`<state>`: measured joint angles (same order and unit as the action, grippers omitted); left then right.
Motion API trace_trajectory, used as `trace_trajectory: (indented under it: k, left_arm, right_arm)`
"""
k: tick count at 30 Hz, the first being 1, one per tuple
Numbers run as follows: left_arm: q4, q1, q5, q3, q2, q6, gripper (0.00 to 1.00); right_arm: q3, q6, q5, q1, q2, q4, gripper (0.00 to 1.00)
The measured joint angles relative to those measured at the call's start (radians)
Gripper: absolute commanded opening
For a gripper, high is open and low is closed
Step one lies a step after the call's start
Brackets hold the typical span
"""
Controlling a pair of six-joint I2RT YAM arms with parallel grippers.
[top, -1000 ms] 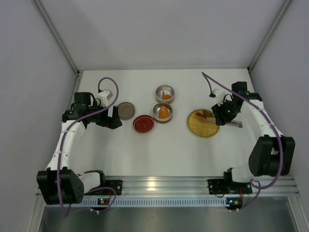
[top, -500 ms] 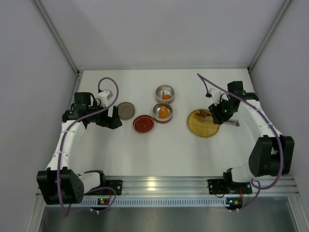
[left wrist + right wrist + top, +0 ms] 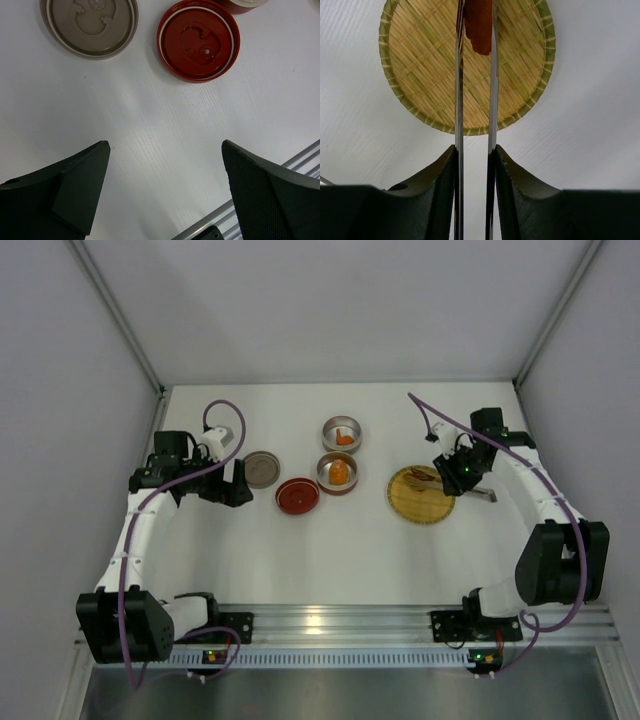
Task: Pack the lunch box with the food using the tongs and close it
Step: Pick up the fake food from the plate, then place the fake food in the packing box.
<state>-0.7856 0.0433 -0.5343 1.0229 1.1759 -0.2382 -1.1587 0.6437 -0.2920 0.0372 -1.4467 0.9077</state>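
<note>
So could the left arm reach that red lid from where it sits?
Probably yes: the left gripper stands open just short of the red lid, with only bare table between them.

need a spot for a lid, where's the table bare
Bare: the strip between red lid, woven plate and near rail; also behind the tins to the back wall. Crowded: from tan lid to tins, and the plate under the right tool.

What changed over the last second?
The right gripper, holding the tongs, shifted left, further over the yellow plate, and squeezed the tongs in around a red food piece. The left gripper stayed open and still; tins and lids unmoved.
</note>
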Motion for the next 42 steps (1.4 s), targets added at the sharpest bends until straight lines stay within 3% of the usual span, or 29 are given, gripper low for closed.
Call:
trace_trajectory:
  k: [26,33,42]
  left_arm:
    - [0.0,0.0,0.0,0.0,0.0,0.0,0.98]
    - [0.008,0.0,-0.001,0.0,0.003,0.001,0.98]
    - [0.027,0.0,0.0,-0.008,0.027,0.003,0.98]
  right_arm:
    - [-0.11,-0.031,-0.063,-0.001,0.021,0.076,0.24]
    - [-0.309,-0.109,-0.111,0.037,-0.051,0.102,0.25]
    - [-0.644,-0.212,-0.106,0.191,-0.33,0.087,0.25]
